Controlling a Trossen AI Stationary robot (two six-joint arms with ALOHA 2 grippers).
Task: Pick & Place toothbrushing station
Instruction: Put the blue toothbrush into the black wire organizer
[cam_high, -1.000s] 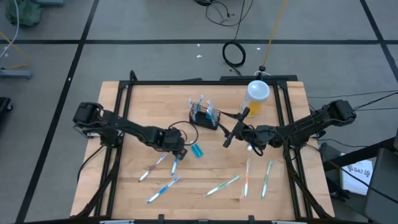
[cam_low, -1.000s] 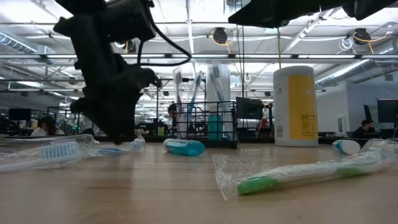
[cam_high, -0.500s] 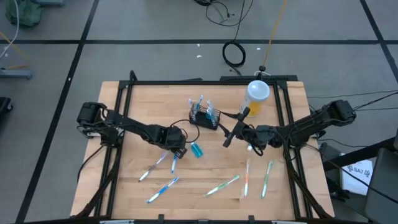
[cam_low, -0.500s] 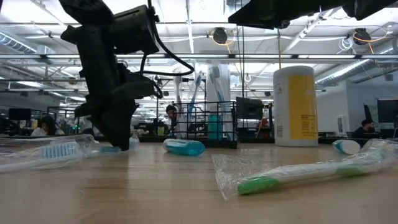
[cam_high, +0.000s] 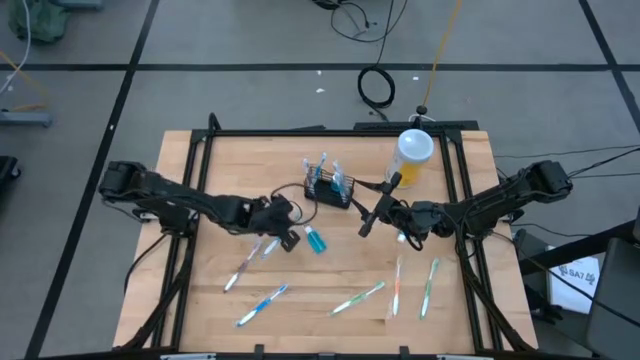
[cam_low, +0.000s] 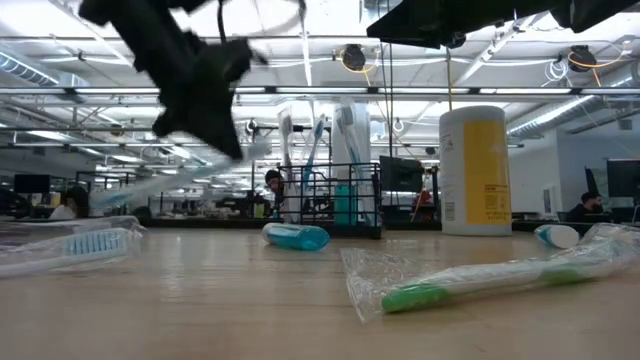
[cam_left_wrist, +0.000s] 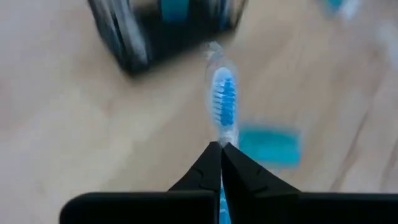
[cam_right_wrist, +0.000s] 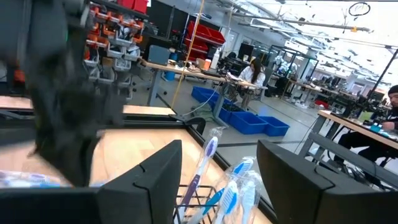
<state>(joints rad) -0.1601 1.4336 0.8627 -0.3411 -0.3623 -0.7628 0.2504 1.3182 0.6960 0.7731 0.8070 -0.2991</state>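
- High view: left arm stretches from the table's left edge rightward toward the centre; left gripper (cam_high: 283, 225) sits just left of a small teal cap-like piece (cam_high: 317, 241). A wrapped blue-bristled toothbrush (cam_high: 268, 247) angles down-left from the gripper. Right arm comes in from the right edge, right gripper (cam_high: 367, 222) at centre, just right of the small black wire-frame caddy (cam_high: 328, 190).
- Caddy is at the far centre of the wooden table (cam_high: 220, 180), long axis running left-to-right with a slight tilt, standing upright, toothbrushes poking up out of it. Tall yellow bottle with white lid (cam_high: 414, 157) stands to its right, apart from it.
- More wrapped toothbrushes lie loose on the near half of the table, e.g. a green one (cam_high: 430, 286).
- Low view: left gripper raised off the table at upper left, blurred; the wrapped toothbrush hangs from it, clear of the surface. Caddy rests flat on the table, brushes upright inside, the teal piece just in front. This height is not readable from above.
- Left wrist view: fingers clenched tight on the wrapped toothbrush, bristle head pointing away toward the caddy, which is blurred.
- Right wrist view: right gripper fingers (cam_right_wrist: 155, 180) spread apart, nothing between them, caddy brushes seen through the gap; people at desks in the room behind.
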